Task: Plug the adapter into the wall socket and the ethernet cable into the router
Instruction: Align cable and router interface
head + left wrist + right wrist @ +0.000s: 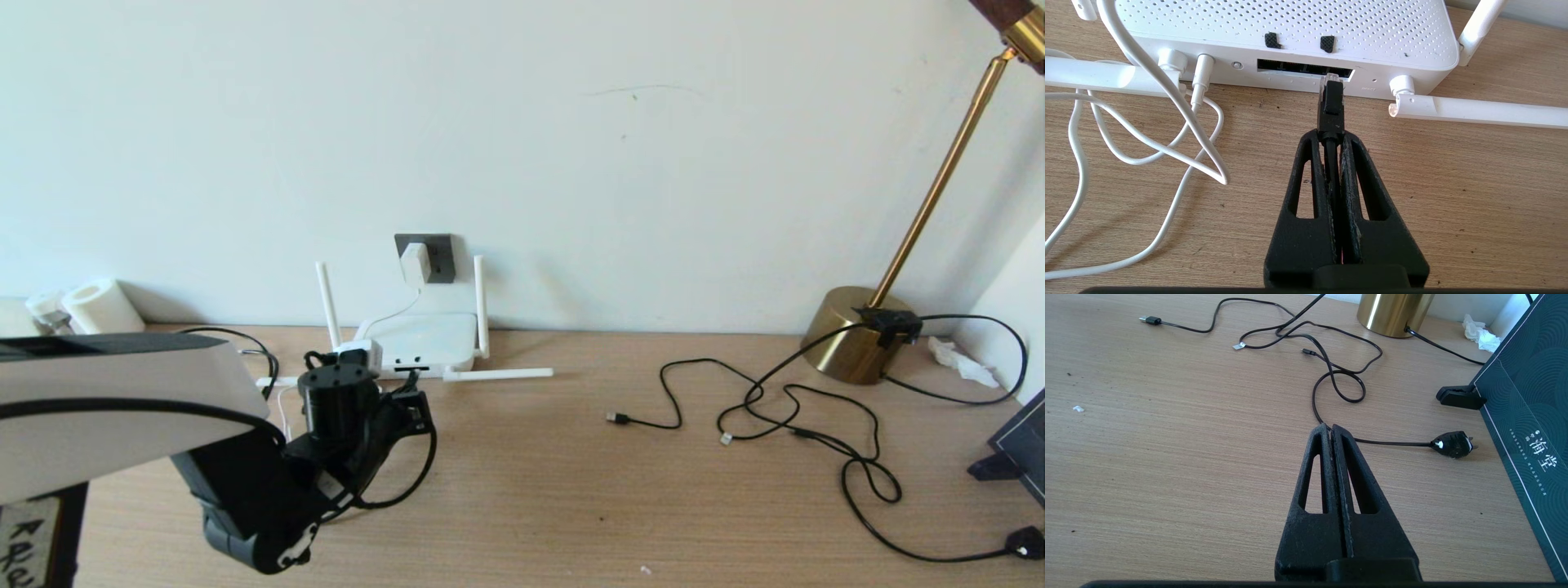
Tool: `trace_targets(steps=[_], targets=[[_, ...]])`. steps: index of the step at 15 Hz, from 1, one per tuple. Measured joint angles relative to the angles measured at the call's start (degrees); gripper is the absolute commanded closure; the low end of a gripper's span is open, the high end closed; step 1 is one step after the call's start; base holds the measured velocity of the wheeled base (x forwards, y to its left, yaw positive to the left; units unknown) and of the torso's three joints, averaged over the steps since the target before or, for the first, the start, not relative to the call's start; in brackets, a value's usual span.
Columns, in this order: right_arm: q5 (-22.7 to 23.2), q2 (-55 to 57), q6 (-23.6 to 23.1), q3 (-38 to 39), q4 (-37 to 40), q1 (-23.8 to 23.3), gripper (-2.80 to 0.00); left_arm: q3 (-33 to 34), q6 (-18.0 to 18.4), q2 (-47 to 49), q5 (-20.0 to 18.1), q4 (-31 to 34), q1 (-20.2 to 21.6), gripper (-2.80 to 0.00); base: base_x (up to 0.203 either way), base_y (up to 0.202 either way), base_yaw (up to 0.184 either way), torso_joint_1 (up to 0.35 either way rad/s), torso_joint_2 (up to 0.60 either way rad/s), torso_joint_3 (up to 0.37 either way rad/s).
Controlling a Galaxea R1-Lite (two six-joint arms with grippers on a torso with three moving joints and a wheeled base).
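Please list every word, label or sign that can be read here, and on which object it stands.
"海堂": white characters on the dark green box.
Small print under these characters: too small to read.
Faint label beside the router ports: blurred, not readable.
Handwritten tag on the robot's body: not legible.

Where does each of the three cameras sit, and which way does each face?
Head: high, looking down at the desk and wall; left arm shows.
Left wrist: behind the left claw, shut on the ethernet cable, facing the router.
Right wrist: behind the shut right claw, facing the lamp base.
Shared: router in head and left wrist views.
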Motion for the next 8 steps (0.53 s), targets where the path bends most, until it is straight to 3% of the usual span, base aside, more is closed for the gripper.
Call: trace_targets(steps=[8], targets=[[0.0,0.0,0.0,0.0,0.0,0.0,0.00,0.0,-0.9,0.1,-0.1,0.0,0.1,0.00,0.000,0.000,0.000,0.000,0.00,0.000]])
